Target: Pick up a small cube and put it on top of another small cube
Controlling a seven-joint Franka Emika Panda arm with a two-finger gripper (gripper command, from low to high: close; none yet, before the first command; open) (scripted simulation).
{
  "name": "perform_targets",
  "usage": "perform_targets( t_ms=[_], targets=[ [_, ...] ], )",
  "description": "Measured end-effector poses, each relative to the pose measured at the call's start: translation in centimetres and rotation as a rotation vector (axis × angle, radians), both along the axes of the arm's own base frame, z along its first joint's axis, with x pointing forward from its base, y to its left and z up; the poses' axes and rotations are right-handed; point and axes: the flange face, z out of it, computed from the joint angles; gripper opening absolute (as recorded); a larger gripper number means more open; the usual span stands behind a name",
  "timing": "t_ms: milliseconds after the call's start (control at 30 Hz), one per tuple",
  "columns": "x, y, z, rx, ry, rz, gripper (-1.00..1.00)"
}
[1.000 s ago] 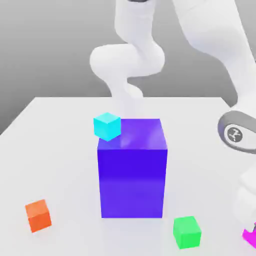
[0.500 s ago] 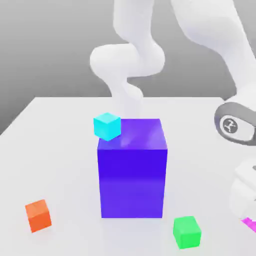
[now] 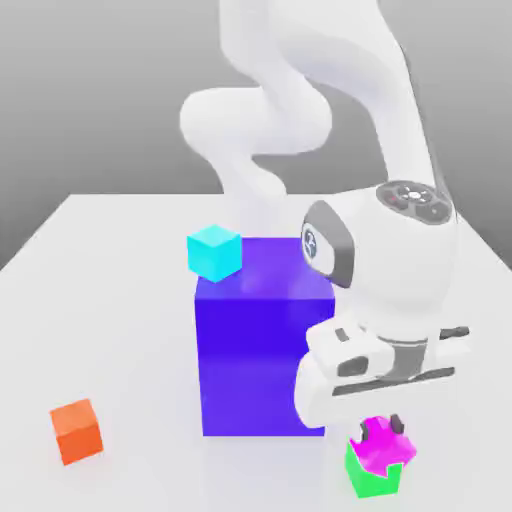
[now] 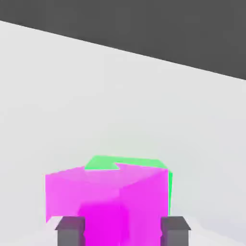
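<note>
Right now the end effector (image 4: 123, 231) stands with its fingers well apart, one on either side of the magenta cube (image 3: 382, 447); whether either finger touches the cube, I cannot tell. That cube sits turned on the green cube (image 3: 373, 481), near the front edge of the exterior view, toward its right. Their outlines do not line up: magenta corners jut past the green sides, and the border between the two colours runs jagged.

Beside the pair, toward the exterior view's left, rises the big blue-purple block (image 3: 264, 365), its straight front side near the green cube with a narrow strip of bare desk (image 3: 140, 330) between. The hand (image 3: 375, 370) hangs low over the cubes, overlapping the block's outline. Well apart, past the block's other side, lies the orange cube (image 3: 77, 432), with open room around it. The cyan cube (image 3: 214, 252) overlaps the block's upper edge, one corner toward the camera.

The desk is pale, smooth and faintly glossy, its far edge straight and its sides running outward. The block is sharp-edged and shiny, with a soft sheen on top; the small cubes are flat, bright and plain. The arm (image 3: 330, 40) is rounded, smooth white, with grey bands at its joints.
</note>
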Motion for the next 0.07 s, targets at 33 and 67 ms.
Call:
perform_targets(
  t_ms=[33, 67],
  targets=[
    [0.00, 0.00, 0.00, 0.000, 0.000, 0.000, 1.00],
    [-0.04, -0.03, -0.48, 0.000, 0.000, 0.000, 1.00]
  ],
)
